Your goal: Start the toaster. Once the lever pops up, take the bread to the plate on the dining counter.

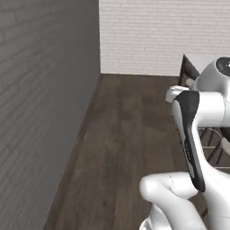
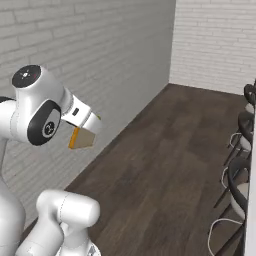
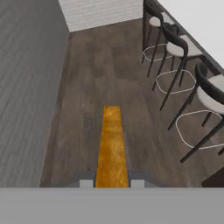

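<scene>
The fingers point(image 3: 112, 183) are closed on the bread point(image 3: 112, 146), held edge-on in the air above bare wooden floor point(image 3: 87, 87). A grey brick wall point(image 3: 26, 87) runs along the left. To the right, dark chairs point(image 3: 177, 43) line the white surface's point(image 3: 199, 19) edge.

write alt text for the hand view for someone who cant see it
The gripper holds the bread edge-on between its two fingertips, an orange-tan strip pointing out over dark wood floor. Three dark chairs line the white dining counter at the right, and a grey brick wall runs along the left.
</scene>
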You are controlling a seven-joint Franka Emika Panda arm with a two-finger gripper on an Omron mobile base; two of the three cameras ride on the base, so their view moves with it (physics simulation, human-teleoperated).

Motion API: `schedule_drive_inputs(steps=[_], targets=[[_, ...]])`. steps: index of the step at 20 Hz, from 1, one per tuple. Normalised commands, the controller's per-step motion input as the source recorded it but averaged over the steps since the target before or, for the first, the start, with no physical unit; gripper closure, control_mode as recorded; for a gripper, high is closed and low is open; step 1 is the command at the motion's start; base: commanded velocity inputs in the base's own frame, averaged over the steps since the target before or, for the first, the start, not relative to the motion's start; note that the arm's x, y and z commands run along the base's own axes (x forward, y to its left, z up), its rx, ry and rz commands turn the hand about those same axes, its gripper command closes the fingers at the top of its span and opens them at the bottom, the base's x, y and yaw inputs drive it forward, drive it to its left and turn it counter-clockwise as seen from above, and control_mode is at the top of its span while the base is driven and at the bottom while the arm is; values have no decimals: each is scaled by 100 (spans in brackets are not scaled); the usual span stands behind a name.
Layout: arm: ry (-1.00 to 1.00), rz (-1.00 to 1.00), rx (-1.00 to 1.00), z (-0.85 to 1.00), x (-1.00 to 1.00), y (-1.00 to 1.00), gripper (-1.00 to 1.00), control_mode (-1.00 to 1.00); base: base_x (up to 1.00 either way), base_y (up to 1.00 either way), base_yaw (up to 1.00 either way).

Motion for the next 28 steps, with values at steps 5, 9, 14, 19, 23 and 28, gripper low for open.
schedule_drive_inputs(steps=[5, 9, 14, 19, 23, 28], targets=[[0, 0, 0, 0, 0, 0, 100, 100, 79, 5, -57], [0, 0, 0, 0, 0, 0, 100, 100, 76, 23, -59], [0, 0, 0, 0, 0, 0, 100, 100, 76, 40, -60], [0, 0, 0, 0, 0, 0, 100, 100, 61, 44, -65], [0, 0, 0, 0, 0, 0, 100, 100, 51, 50, -68], [0, 0, 0, 0, 0, 0, 100, 100, 48, 55, -68]])
